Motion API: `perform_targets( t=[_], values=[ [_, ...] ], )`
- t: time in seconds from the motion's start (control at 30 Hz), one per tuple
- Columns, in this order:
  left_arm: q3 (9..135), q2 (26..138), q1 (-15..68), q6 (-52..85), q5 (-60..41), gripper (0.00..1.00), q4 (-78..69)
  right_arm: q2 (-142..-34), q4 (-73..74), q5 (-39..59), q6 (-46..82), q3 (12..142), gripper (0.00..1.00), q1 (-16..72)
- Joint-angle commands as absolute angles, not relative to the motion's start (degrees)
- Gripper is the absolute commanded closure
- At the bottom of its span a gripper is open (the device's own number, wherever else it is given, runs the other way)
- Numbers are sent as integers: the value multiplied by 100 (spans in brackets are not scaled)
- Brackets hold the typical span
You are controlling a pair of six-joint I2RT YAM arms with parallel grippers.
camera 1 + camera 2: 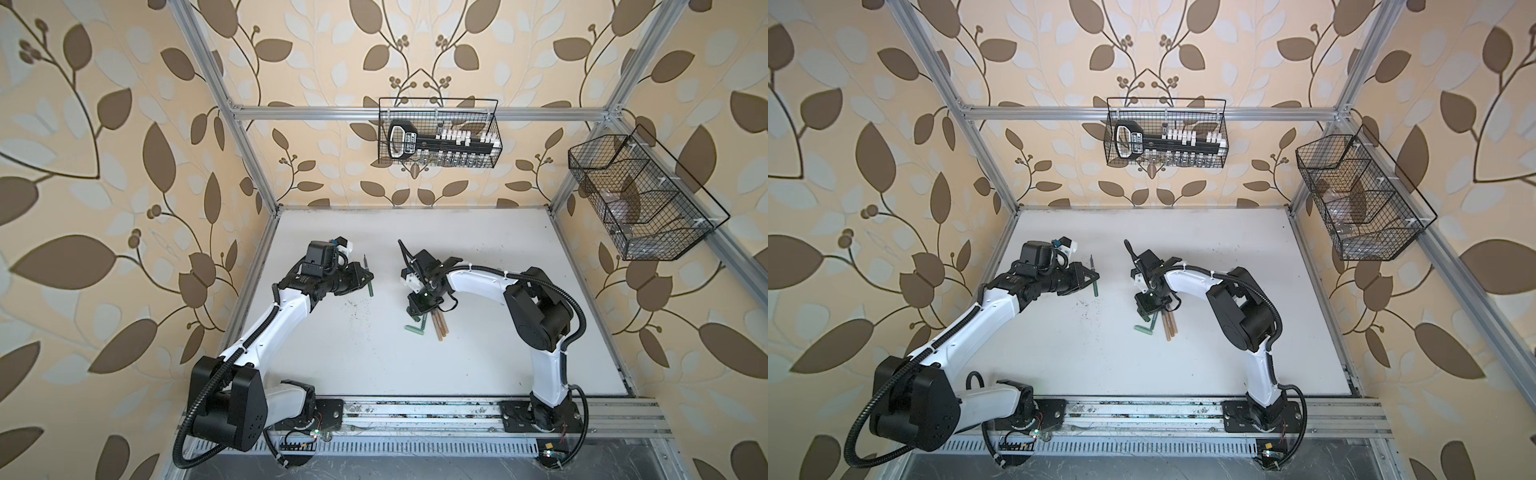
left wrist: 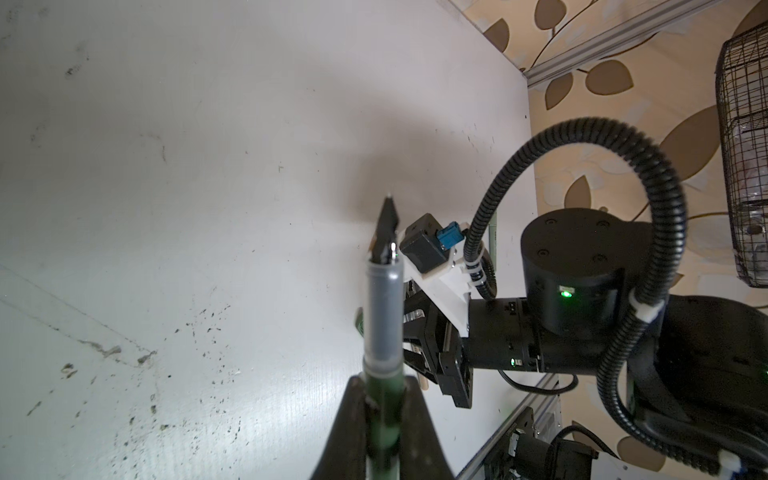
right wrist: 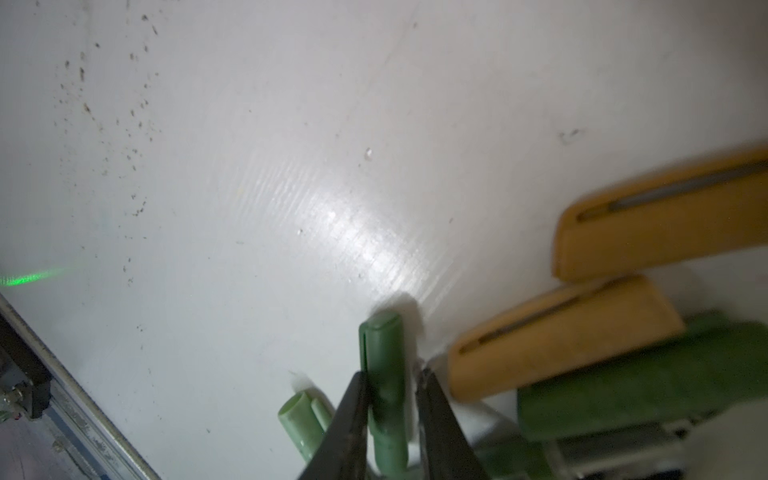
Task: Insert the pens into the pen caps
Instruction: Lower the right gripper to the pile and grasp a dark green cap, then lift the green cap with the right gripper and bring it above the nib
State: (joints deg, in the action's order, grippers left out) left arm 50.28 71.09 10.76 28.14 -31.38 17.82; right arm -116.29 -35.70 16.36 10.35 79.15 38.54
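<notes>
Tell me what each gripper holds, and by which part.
Left gripper: dark green pen, by its barrel. Right gripper: jaws straddle a green cap at its middle; grip cannot be told.

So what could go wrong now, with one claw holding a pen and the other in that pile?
The jaws of the right gripper straddle a green cap, a gap showing on one side; closing may knock it askew into the tan caps beside it. The left gripper holds its pen well back from the tip, so a slight tilt could miss a cap's mouth.
</notes>
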Motion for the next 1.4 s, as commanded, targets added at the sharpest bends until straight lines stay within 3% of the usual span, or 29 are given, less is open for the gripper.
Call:
perform_targets(
  t=[0.0,0.43,0.8,1.07,1.37],
  values=[
    [5300,7109,1028,2848,-3300,100,1620,-11581,-3705,1603,845,7775,77,3856],
    [5175,6992,1027,2847,-3320,100,1635,-11738,-3869,1234,1033,7854,89,4133],
    [5113,7015,1044,2549,-4069,100,1537,-10979,-3036,2003,1601,7823,94,3808],
    [5455,7216,1491,1791,-4930,100,1793,-10155,-1675,2673,2944,7567,97,3145],
    [6009,7865,2409,1472,-5260,100,1820,-9494,-27,2613,4860,7137,97,2703]
  ],
)
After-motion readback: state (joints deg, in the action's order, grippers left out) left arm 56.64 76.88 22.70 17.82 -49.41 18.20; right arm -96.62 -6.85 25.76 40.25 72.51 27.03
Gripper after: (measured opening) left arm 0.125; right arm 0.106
